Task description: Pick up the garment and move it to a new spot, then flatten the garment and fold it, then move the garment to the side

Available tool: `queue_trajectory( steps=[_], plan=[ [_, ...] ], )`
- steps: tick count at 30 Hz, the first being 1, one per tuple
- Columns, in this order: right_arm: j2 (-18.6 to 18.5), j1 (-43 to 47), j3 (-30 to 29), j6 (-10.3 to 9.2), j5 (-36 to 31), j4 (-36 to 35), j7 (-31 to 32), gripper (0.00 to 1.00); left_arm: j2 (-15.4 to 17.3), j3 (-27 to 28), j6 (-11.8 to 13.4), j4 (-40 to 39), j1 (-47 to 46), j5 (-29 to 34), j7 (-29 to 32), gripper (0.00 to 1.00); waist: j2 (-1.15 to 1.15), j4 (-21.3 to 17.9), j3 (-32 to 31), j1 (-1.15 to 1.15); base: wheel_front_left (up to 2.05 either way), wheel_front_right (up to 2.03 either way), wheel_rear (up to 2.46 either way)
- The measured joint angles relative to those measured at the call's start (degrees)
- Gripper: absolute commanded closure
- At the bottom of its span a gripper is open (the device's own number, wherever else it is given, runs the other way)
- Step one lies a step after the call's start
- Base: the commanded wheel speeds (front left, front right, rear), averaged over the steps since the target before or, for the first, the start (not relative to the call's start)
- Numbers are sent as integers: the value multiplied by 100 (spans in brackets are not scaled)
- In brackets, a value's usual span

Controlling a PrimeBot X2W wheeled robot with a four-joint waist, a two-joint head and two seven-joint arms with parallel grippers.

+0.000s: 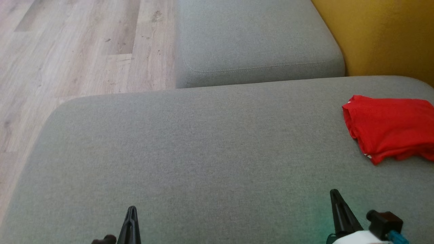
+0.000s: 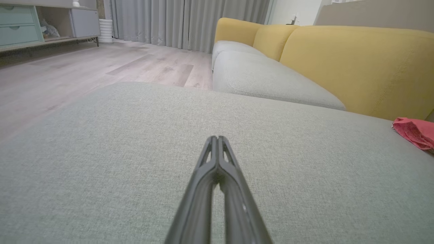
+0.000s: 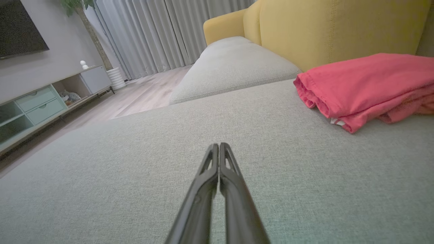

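Fingers on left gripper [image 2: 217, 138] and right gripper [image 3: 219, 144] meet, holding nothing; garment [image 3: 366, 81] lies beyond them rightward, apparently folded already, so retreat seems next.

Home living room, yellow-backed sofa [image 2: 356, 67], grey curtains [image 2: 169, 20], media cabinet [image 3: 40, 101], wood floor [image 1: 67, 51]

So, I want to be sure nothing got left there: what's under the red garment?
The red garment lies folded on the grey cushion. A small white patch peeks out at its lower edge. Whatever else lies beneath the folds is covered.
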Motion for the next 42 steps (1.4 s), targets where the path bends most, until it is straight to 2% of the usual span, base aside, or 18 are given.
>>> queue_trajectory(
  steps=[42],
  plan=[
    [5, -360, -442, -1, 2814, -136, 658, 100, 0, 565, -454, -2, -394, -2673, 665, 100, 0, 18, 292, 0, 0, 0, 0]
  ],
)
